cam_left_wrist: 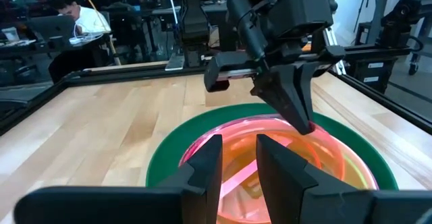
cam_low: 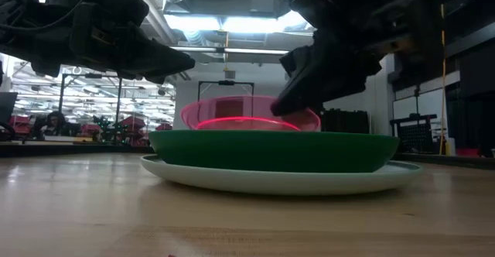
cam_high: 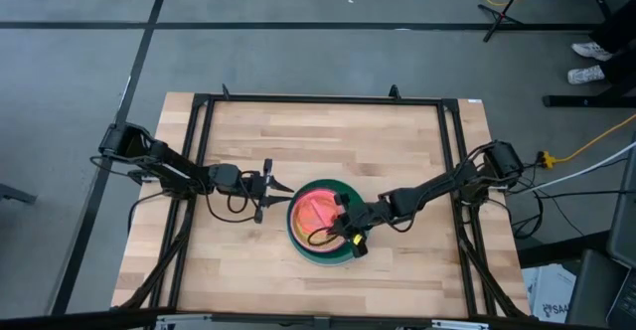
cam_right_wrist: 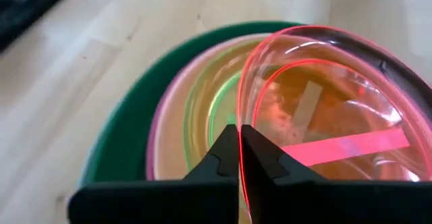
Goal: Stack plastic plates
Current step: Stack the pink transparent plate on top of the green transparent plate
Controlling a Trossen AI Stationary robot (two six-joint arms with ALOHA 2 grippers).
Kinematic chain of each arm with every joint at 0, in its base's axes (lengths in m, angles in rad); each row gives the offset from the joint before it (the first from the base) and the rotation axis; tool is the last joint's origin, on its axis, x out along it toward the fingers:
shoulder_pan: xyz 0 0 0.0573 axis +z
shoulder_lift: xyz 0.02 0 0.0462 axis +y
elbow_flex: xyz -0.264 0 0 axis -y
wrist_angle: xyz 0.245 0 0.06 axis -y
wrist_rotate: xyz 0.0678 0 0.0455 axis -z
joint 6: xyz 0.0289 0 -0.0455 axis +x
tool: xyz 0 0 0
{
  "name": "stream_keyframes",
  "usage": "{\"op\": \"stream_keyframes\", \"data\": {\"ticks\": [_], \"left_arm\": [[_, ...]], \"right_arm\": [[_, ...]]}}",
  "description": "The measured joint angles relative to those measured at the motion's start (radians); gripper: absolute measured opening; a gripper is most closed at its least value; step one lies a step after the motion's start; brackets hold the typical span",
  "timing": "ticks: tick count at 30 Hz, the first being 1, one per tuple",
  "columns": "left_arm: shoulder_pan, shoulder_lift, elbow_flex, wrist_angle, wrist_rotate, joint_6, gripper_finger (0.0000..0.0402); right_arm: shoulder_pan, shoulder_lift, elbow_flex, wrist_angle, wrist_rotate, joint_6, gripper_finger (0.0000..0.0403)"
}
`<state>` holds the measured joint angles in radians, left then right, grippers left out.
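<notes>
Right gripper (cam_right_wrist: 239,150) clamped on red-pink plate (cam_right_wrist: 337,116) rim, plate tilted over the stack in green plate (cam_right_wrist: 115,143). Left gripper (cam_left_wrist: 237,158) apart, empty, just beside. Risk: thin rim slips, plate lands skewed.

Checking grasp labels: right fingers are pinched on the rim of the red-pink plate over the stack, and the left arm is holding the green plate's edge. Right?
Not quite. The right gripper is pinched on the red-pink plate rim, as the right wrist view shows. But the left gripper holds nothing: the high view shows it beside the stack, apart from the green plate.
</notes>
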<state>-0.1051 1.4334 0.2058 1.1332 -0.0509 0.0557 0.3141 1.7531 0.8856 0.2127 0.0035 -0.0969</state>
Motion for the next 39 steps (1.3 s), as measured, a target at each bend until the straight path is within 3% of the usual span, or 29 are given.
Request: {"op": "stream_keyframes", "data": {"ticks": [4,13,18,23,29,39], "left_arm": [[0.000,0.000,0.000,0.000,0.000,0.000,0.0085],[0.000,0.000,0.000,0.000,0.000,0.000,0.0085],[0.000,0.000,0.000,0.000,0.000,0.000,0.0085],[0.000,0.000,0.000,-0.001,0.000,0.000,0.0085],[0.000,0.000,0.000,0.000,-0.001,0.000,0.0085],[0.000,0.000,0.000,-0.006,-0.001,0.001,0.0085]], "right_arm": [[0.000,0.000,0.000,-0.008,-0.023,0.051,0.0017],[0.000,0.000,0.000,-0.001,-0.024,0.074,0.0116],[0.000,0.000,0.000,0.000,-0.023,0.074,0.0151],[-0.001,-0.002,0.051,-0.112,0.019,0.067,0.0158],[-0.029,-0.002,0.086,-0.144,0.292,0.070,0.0158],[-0.080,0.071,0.085,-0.142,0.222,0.092,0.0159]]}}
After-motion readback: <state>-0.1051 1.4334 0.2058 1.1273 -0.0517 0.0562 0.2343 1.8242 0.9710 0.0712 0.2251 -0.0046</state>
